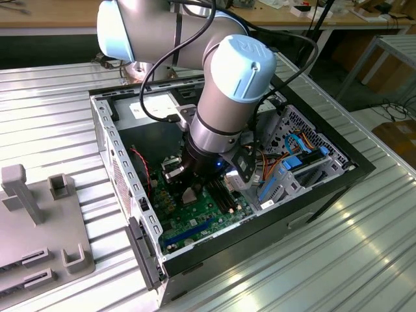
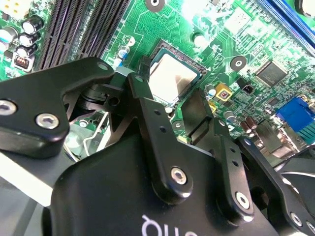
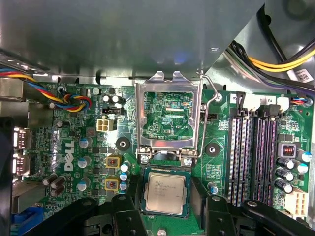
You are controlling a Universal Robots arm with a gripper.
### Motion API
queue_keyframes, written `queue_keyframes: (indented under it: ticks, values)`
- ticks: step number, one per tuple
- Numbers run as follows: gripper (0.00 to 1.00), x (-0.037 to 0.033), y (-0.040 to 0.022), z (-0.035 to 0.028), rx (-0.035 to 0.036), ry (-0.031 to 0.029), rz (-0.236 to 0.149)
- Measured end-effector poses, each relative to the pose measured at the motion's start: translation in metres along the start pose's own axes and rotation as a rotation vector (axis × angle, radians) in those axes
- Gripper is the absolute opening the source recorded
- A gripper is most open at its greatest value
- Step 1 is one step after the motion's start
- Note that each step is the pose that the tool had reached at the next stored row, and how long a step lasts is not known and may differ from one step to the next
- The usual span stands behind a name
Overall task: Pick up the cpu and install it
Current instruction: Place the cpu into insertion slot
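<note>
Arm: we have the arm (image 1: 227, 84) bent down into the open case (image 1: 120, 169), which lies on the ribbed counter (image 1: 45, 123) with its open side up.
Gripper: the gripper (image 2: 170, 87) is low over the green board (image 3: 216, 172), right at the socket (image 2: 183, 54), and in the exterior view its wrist hides much of the board beneath.
Cpu: there it is, the cpu (image 3: 165, 193) lies flat inside the socket, silvery face up, its edges square to the black frame; we see it so in both wrist views.
Jaws: one stands at each of two opposite sides of the cpu, hard by its edges; whether they pinch it or stand just off it, we cannot tell.
Plate: the metal plate (image 3: 139, 115) stands raised on its hinge just beside the socket, clear of the cpu, and through its window we see green board.
Slots: the dark slots (image 3: 251, 157) run side by side near the socket.
Wires: a bundle of coloured wires (image 3: 69, 101) crosses the board on the far side of the socket from the slots; yellow and black cables (image 3: 280, 61) hang near the slots.
Clips: toward the exterior view's right, blue clips (image 1: 305, 159) sit inside the case beyond the arm.
Fixture: at the exterior view's left a grey fixture (image 1: 32, 221) rests on the counter, apart from the case.
</note>
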State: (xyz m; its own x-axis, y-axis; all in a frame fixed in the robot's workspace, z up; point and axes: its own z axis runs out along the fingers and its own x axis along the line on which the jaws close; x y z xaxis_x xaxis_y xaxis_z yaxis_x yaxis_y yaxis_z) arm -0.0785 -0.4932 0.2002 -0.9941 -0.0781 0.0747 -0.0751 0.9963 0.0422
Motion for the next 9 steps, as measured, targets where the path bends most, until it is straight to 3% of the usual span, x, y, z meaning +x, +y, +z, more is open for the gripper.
queue_keyframes:
  ticks: [9]
  values:
    - [0.53,0.0015,0.0001,-0.0003,-0.0001,0.0002,0.000]
